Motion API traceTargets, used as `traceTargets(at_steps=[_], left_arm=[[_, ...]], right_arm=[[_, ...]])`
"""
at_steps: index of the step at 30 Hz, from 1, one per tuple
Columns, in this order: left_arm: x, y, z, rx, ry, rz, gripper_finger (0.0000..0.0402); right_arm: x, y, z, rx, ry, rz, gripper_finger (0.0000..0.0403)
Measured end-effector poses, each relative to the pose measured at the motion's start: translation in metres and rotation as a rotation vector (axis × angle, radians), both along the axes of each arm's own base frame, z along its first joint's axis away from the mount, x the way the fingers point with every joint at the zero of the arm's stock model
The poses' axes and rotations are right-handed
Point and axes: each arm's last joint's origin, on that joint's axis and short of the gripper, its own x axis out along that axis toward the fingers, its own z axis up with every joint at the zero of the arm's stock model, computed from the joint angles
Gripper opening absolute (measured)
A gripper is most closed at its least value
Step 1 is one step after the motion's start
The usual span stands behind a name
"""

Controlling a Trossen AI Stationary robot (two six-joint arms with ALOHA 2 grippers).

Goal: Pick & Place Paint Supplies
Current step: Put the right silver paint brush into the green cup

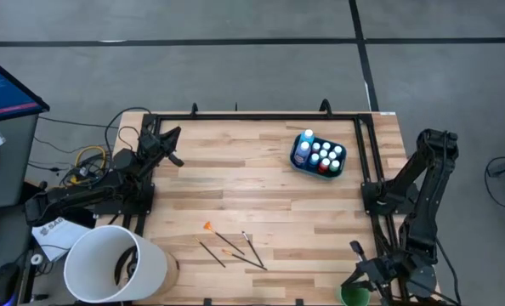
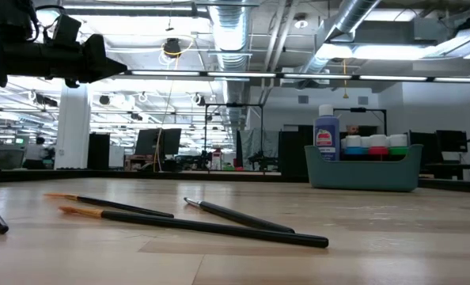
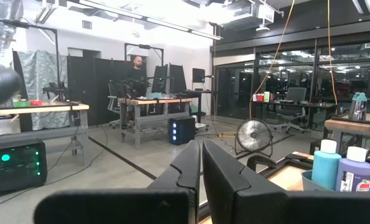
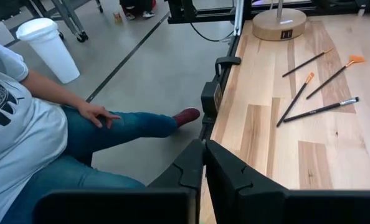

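A teal tub [image 1: 298, 160] stands at the table's far right, holding white-capped paint bottles [image 1: 325, 155] and a taller blue one [image 2: 326, 134]. It also shows in the low view [image 2: 361, 172]. Several thin brushes [image 1: 231, 246] lie flat on the wood near the front edge, and they show in the low view [image 2: 235, 215] and the right wrist view [image 4: 322, 109]. My left gripper [image 3: 201, 163] is shut and raised at the far left, touching nothing. My right gripper [image 4: 203, 163] is shut over the table's near right corner [image 1: 355, 250], well clear of the brushes.
A lamp with a big white shade [image 1: 116, 263] stands at the near left corner. A green object [image 1: 352, 296] sits at the near right corner. A seated person [image 4: 23, 124] is just beyond the near edge. Black rails [image 1: 367, 161] frame the table. Bare wood lies between the tub and the brushes.
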Motion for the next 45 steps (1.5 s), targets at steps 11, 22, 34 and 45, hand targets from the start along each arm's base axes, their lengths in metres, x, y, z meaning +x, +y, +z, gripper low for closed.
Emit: traceTargets(at_steps=[11, 22, 34, 45], left_arm=[[0.0, 0.0, 0.0, 0.0, 0.0, 0.0, 0.0008], [0.0, 0.0, 0.0, 0.0, 0.0, 0.0, 0.0008], [0.0, 0.0, 0.0, 0.001, -0.002, 0.0, 0.0008], [0.0, 0.0, 0.001, 0.003, -0.006, 0.0, 0.0008]], right_arm=[[-0.003, -0.001, -0.001, -0.021, 0.005, 0.008, 0.0063], [0.033, -0.053, 0.038, -0.026, -0.136, -0.234, 0.0125], [0.111, -0.137, 0.022, -0.063, 0.042, -0.594, 0.0206], [0.203, -0.142, -0.023, -0.158, 0.328, -0.616, 0.0223]])
